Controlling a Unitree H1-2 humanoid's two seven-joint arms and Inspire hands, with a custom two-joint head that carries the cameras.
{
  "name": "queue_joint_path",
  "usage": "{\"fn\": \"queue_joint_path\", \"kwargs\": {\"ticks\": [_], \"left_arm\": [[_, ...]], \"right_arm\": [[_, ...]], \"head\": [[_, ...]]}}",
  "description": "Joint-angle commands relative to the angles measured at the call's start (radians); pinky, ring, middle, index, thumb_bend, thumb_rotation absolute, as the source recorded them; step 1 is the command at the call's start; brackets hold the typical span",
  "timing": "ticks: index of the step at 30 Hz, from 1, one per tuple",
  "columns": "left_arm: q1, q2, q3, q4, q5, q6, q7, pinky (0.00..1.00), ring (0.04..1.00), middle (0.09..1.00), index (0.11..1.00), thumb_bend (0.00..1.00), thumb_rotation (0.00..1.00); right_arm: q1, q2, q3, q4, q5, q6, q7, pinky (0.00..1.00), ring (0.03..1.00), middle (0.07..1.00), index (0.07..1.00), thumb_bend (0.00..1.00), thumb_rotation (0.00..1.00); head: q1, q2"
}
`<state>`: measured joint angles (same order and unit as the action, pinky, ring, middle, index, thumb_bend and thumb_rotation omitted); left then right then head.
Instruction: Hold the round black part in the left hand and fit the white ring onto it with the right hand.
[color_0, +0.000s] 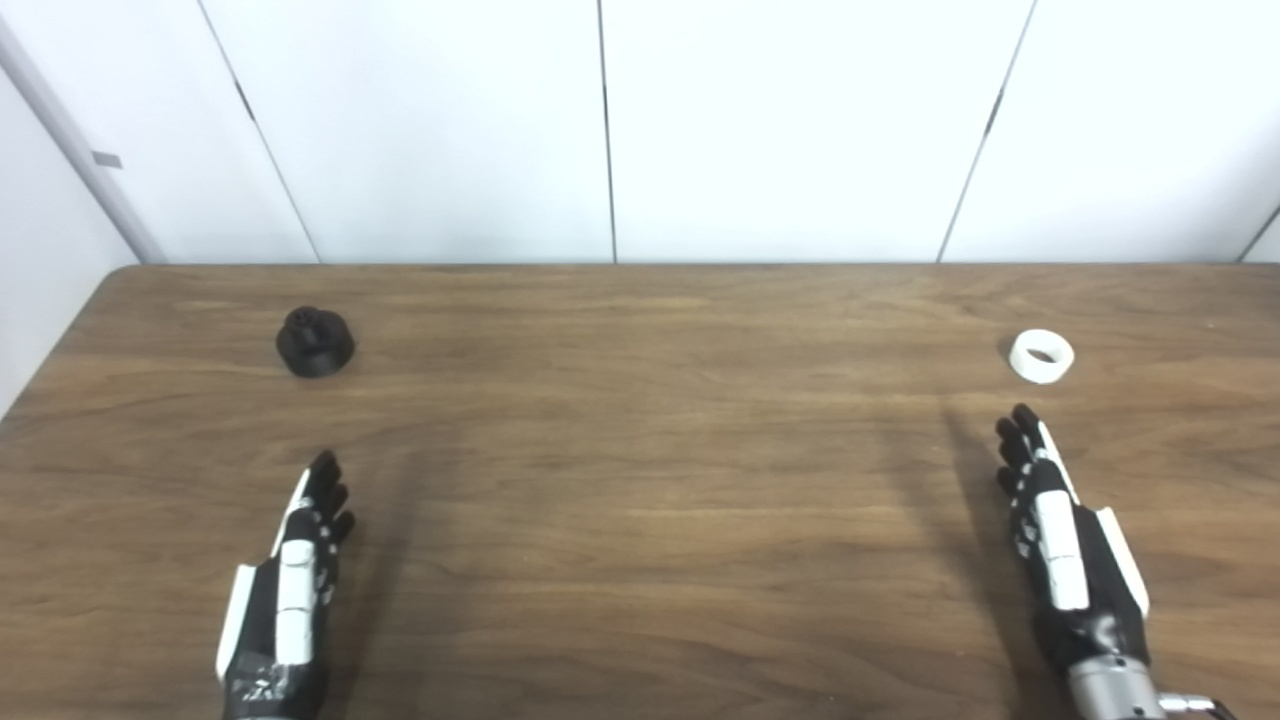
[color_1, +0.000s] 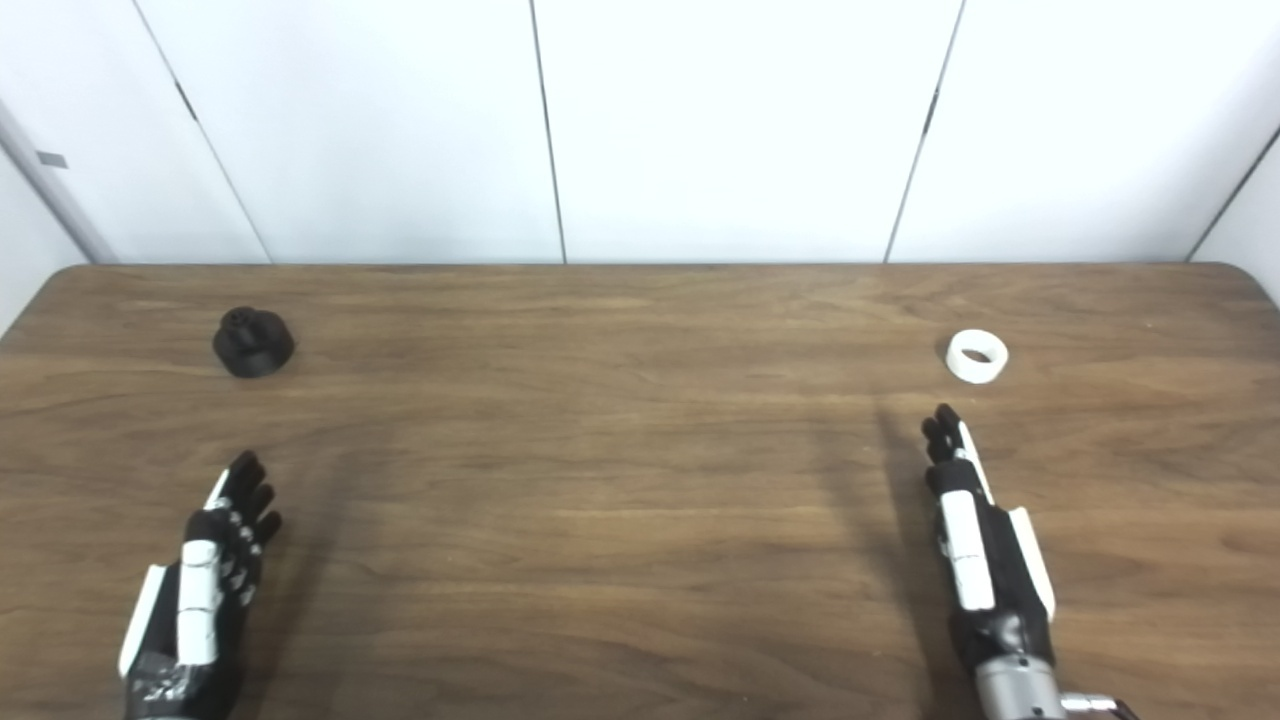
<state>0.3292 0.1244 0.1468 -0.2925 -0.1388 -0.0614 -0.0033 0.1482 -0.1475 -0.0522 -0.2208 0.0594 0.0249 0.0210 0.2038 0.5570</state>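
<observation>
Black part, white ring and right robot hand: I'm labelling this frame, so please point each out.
Black part (color_0: 315, 343): left eye view, on its side wall.
White ring (color_0: 1041, 357): left eye view, on its front rim.
Right robot hand (color_0: 1060, 535): left eye view, on its back.

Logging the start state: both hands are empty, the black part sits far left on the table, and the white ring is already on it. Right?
Not quite. The white ring lies by itself at the far right, beyond the right hand, well apart from the black part. The left eye view shows this. The left hand holds nothing either.
</observation>
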Motion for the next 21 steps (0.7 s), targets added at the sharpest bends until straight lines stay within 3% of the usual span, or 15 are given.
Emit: {"fn": "queue_joint_path", "kwargs": {"ticks": [1,8,12,16,18,21], "left_arm": [[-0.014,-0.029,-0.009,0.008,0.02,-0.03,0.007,1.0,1.0,1.0,0.971,0.58,0.98],[-0.021,-0.052,-0.04,0.057,0.042,-0.08,0.03,1.0,1.0,0.991,0.957,0.55,0.94],[-0.027,-0.063,-0.056,0.09,0.063,-0.118,0.048,1.0,0.998,0.974,0.942,0.52,0.91],[-0.032,-0.06,-0.077,0.104,0.082,-0.127,0.044,1.0,1.0,0.992,0.964,0.48,0.96],[-0.037,-0.058,-0.085,0.116,0.079,-0.132,0.039,1.0,1.0,0.999,0.978,0.47,0.97],[-0.04,-0.057,-0.092,0.13,0.086,-0.148,0.041,1.0,1.0,1.0,0.979,0.46,0.98]], "right_arm": [[-0.01,-0.009,-0.002,0.015,0.013,-0.031,0.023,1.0,1.0,0.978,0.996,0.57,1.0],[-0.013,-0.027,-0.01,0.033,0.058,-0.022,0.056,1.0,1.0,1.0,1.0,0.58,1.0],[-0.023,-0.032,-0.014,0.064,0.075,-0.049,0.074,1.0,1.0,1.0,1.0,0.6,1.0],[-0.02,-0.037,-0.023,0.064,0.077,-0.019,0.073,1.0,1.0,0.99,1.0,0.6,1.0],[-0.018,-0.043,-0.023,0.076,0.061,-0.047,0.074,1.0,1.0,0.981,1.0,0.55,1.0],[-0.021,-0.042,-0.026,0.08,0.057,-0.041,0.067,1.0,0.996,0.959,0.975,0.59,1.0]], "head": [[0.006,-0.002],[0.121,-0.073],[0.181,-0.112],[0.209,-0.132],[0.222,-0.139],[0.219,-0.137]]}}
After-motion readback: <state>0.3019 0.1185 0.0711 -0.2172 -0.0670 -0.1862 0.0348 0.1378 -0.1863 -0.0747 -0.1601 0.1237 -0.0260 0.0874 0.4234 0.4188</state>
